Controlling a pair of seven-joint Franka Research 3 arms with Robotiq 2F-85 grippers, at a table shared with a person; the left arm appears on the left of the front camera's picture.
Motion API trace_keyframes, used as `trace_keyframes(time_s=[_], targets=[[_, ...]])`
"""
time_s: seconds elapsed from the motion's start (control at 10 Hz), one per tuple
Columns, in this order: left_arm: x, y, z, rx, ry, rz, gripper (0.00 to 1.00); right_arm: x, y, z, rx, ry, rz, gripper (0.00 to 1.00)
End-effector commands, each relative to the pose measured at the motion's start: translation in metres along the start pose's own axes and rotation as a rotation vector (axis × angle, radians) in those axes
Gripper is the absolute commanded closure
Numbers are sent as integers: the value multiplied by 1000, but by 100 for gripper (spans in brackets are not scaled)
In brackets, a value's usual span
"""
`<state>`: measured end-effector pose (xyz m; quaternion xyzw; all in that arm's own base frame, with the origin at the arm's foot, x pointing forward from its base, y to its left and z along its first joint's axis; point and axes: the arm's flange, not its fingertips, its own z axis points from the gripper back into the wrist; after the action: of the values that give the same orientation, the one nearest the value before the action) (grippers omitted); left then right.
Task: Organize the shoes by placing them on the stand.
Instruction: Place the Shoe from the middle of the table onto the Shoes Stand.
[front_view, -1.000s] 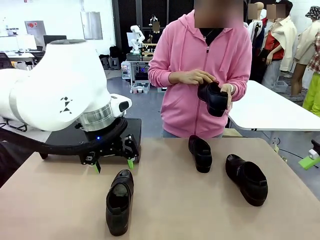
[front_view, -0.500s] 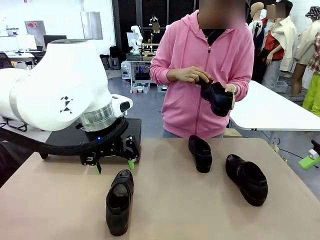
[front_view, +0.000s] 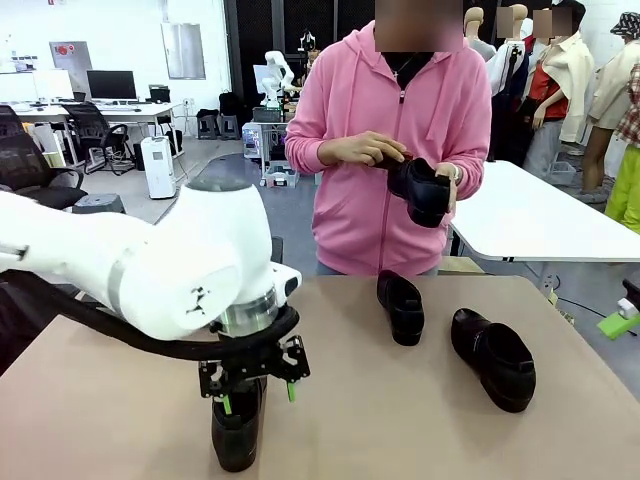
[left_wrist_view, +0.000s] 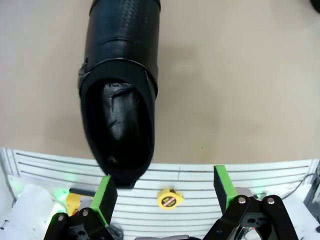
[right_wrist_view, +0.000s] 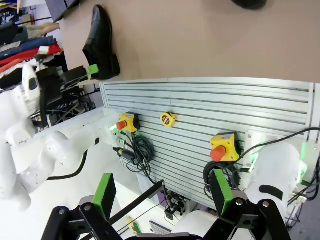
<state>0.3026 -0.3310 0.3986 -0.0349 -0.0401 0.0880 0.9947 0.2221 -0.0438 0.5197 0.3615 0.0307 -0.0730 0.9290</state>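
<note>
Left wrist view looks down between the left gripper's (left_wrist_view: 164, 190) spread green fingers, jaws wide with nothing in them, onto the nearest shoe (left_wrist_view: 120, 100). It sits on its sole on the tan table (left_wrist_view: 240, 100), heel end close by one finger rather than centred in the gap. From the front, that gripper (front_view: 258, 397) hangs just above the shoe (front_view: 237, 445) near the robot's edge of the table.

I'd call this the approach for a first pick, with nothing grasped yet. As I judge it, the next move calls for a sideways shift so the shoe lies between the pads, then lowering, closing across its sides and carrying it to the stand.

The right gripper (right_wrist_view: 162, 192) hangs off the table's near edge, jaws likewise apart and empty.

I count four shoes. One is under the gripper and two more (front_view: 400, 305) (front_view: 495, 358) lie apart, right of the middle. The fourth (front_view: 425, 192) is in the person's hands (front_view: 370, 150) at the far side. There are two grippers and one person at the table
</note>
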Motion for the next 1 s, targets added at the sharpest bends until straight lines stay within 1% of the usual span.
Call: trace_keyframes(time_s=[0.0, 0.2, 0.3, 0.6, 0.7, 0.8, 0.9], targets=[[20, -9, -31, 28, 33, -12, 0, -1, 1, 3, 11, 4, 10, 0], [33, -5, -58, 52, -61, 1, 0, -1, 1, 3, 11, 4, 10, 0], [36, -6, -62, 20, -62, -26, 0, -1, 1, 3, 11, 4, 10, 0], [38, -8, -72, 25, -45, -42, 0, -1, 1, 3, 11, 4, 10, 0], [38, -5, -72, 43, -53, -69, 46, -1, 1, 3, 11, 4, 10, 0], [36, -3, -68, 56, -90, -61, 100, -1, 1, 3, 11, 4, 10, 0], [34, -2, -65, 74, -102, -60, 100, -1, 1, 3, 11, 4, 10, 0]])
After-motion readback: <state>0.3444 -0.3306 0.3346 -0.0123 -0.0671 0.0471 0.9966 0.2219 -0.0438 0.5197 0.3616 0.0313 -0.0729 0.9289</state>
